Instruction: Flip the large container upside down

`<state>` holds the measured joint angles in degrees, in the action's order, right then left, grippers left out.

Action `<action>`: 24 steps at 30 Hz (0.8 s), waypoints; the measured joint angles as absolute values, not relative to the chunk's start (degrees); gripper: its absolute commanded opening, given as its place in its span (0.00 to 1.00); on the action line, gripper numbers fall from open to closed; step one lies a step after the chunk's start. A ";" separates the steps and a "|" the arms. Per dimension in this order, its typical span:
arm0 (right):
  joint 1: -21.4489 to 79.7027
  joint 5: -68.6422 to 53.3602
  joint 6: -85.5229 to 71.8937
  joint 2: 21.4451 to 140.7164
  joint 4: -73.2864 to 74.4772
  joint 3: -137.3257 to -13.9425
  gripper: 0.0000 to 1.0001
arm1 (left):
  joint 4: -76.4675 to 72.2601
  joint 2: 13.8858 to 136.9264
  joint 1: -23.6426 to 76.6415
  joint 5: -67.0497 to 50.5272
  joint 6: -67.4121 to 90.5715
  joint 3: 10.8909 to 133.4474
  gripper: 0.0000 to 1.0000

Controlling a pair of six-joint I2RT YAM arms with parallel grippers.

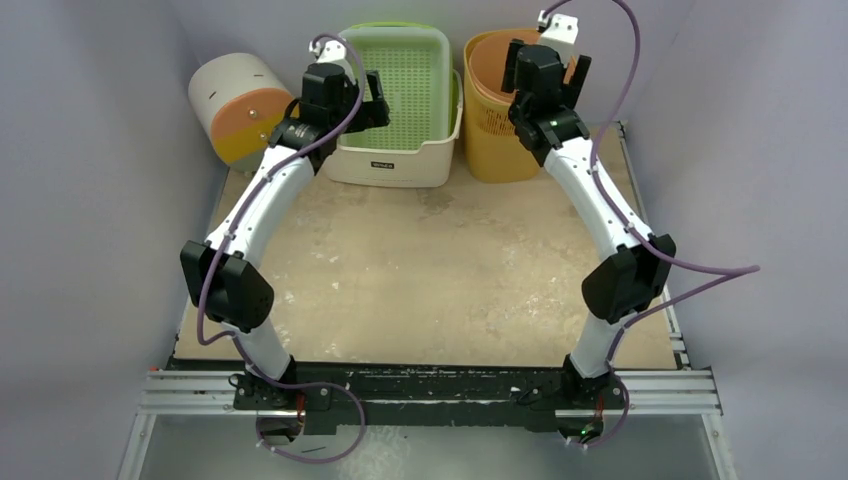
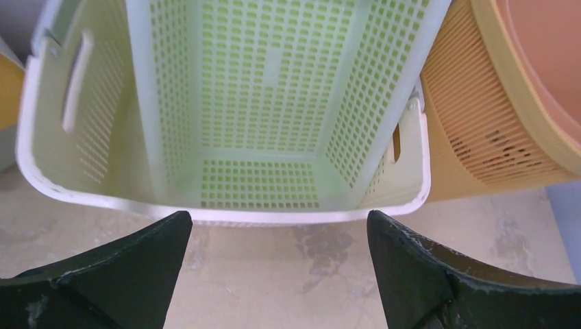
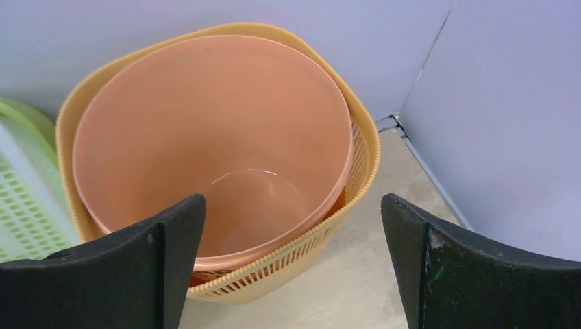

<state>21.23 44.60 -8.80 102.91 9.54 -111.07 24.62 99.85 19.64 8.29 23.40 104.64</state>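
A white rectangular bin [image 1: 395, 160] with a green perforated liner stands upright at the back centre. My left gripper [image 1: 375, 100] hovers at its near left rim, open and empty. In the left wrist view [image 2: 277, 223] its fingers straddle the table just before the bin's near rim [image 2: 226, 214]. A yellow slatted basket [image 1: 490, 145] holding an orange bucket [image 1: 490, 65] stands upright to the right. My right gripper [image 1: 545, 65] hangs over it, open and empty. In the right wrist view [image 3: 293, 202] its fingers frame the basket's near wall [image 3: 294, 260] and the bucket [image 3: 205, 116].
A white, orange and yellow cylindrical container [image 1: 240, 105] lies on its side at the back left, against the wall. Purple-grey walls close the back and both sides. The yellow basket also shows to the right of the bin in the left wrist view [image 2: 479, 130].
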 measured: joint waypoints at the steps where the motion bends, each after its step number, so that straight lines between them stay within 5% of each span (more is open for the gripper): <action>1: 21.23 45.45 -8.25 103.26 9.17 -110.65 1.00 | 24.67 99.74 19.64 7.55 23.70 103.72 0.96; 9: 20.38 43.00 -3.55 103.35 3.42 -110.06 0.89 | 25.85 99.74 19.64 2.94 24.97 100.68 0.96; 16: 12.73 27.29 -12.14 115.09 15.14 -135.28 0.67 | 26.20 99.72 19.64 0.80 24.77 98.35 0.96; 24: 1.74 18.17 -20.05 122.15 25.80 -138.96 0.61 | 28.82 99.24 19.64 0.71 22.87 94.74 0.96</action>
